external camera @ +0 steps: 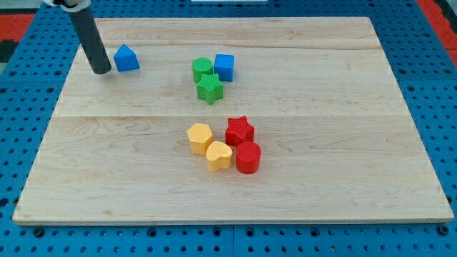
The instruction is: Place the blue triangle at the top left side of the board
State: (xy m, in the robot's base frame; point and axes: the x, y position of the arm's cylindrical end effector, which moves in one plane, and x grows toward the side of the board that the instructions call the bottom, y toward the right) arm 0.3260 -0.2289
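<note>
Looking at the blue triangle (126, 58), you find it already in the board's (321, 185) top left area, well apart from the other blocks. My tip (101, 71) sits just to its left, close but seemingly not touching; the rod has no fingers to open or close, so nothing is held. You can judge the task as nearly or fully done: at most a small nudge toward the corner remains, which would need the tip brought round to the triangle's right or lower side first.

The triangle is a ridged plastic prism. Farther right sit a blue cube (224, 67), a green cylinder (202, 68) and a green star (210, 88), clustered. Below them huddle a red star (239, 130), red cylinder (248, 157), yellow hexagon (200, 138) and yellow heart (219, 155). The board is pale, smooth wood.
</note>
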